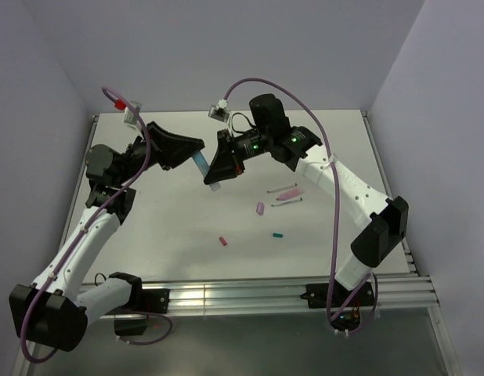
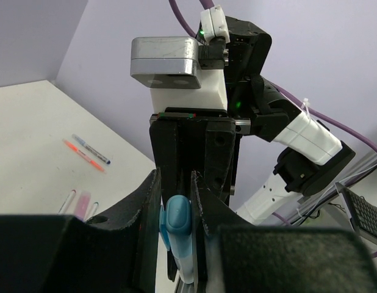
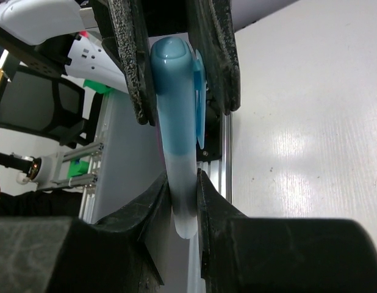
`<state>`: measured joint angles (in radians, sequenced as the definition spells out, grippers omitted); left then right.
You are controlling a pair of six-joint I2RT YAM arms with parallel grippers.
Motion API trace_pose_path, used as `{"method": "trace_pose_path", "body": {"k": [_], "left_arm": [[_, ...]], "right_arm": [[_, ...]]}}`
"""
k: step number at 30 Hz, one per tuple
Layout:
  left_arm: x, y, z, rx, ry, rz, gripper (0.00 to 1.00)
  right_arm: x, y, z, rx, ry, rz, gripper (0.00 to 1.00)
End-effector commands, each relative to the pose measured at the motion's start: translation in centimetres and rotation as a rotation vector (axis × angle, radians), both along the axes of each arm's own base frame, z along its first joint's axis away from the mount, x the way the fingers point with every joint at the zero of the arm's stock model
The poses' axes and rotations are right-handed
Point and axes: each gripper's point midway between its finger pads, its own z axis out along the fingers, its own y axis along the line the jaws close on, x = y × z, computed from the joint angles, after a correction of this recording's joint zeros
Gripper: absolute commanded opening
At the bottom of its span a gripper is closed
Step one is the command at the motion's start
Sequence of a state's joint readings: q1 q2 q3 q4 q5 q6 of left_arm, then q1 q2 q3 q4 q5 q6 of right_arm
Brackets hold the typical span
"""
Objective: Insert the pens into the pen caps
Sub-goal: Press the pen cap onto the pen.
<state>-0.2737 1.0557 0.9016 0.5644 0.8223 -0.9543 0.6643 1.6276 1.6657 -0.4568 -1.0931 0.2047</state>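
Both grippers hold one pen in the air above the back middle of the table. My left gripper [image 1: 193, 150] [image 2: 175, 183] is shut on its light blue pen cap [image 1: 200, 164] [image 2: 177, 223] [image 3: 176, 91]. My right gripper [image 1: 217, 172] [image 3: 182, 183] is shut on the pen's whitish barrel [image 1: 214, 186] [image 3: 183, 210], which runs straight into the cap. On the table to the right lie an orange-red pen [image 1: 283, 188], a pink pen [image 1: 290, 193] and a whitish pen [image 1: 287, 202]. Loose caps lie nearer: lilac [image 1: 260, 208], red [image 1: 223, 240], teal [image 1: 278, 234].
The white table [image 1: 171, 235] is enclosed by lilac walls at the back and sides. An aluminium rail [image 1: 250, 294] runs along the front edge between the arm bases. Purple cables [image 1: 305, 102] loop above the arms.
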Motion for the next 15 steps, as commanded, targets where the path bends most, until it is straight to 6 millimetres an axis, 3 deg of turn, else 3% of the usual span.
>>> {"method": "trace_pose_path", "body": {"k": [1, 3, 6, 9, 15], "left_arm": [[-5.2, -1.9, -3.2, 0.126, 0.037, -0.282, 0.00], [-5.3, -2.0, -3.2, 0.130, 0.030, -0.285, 0.00], [-5.5, -1.9, -3.1, 0.133, 0.023, -0.290, 0.00], [-5.5, -2.0, -3.2, 0.130, 0.027, -0.294, 0.00], [-5.3, -2.0, -3.0, 0.117, 0.033, -0.287, 0.00]], "right_arm": [[4.5, -0.2, 5.9, 0.146, -0.206, -0.180, 0.18], [4.7, -0.2, 5.8, 0.142, -0.197, -0.187, 0.29], [5.2, -0.5, 5.9, 0.139, -0.174, -0.198, 0.36], [5.8, -1.2, 5.9, 0.138, -0.154, -0.215, 0.39], [5.1, -1.5, 5.7, 0.139, -0.139, -0.175, 0.40]]}}
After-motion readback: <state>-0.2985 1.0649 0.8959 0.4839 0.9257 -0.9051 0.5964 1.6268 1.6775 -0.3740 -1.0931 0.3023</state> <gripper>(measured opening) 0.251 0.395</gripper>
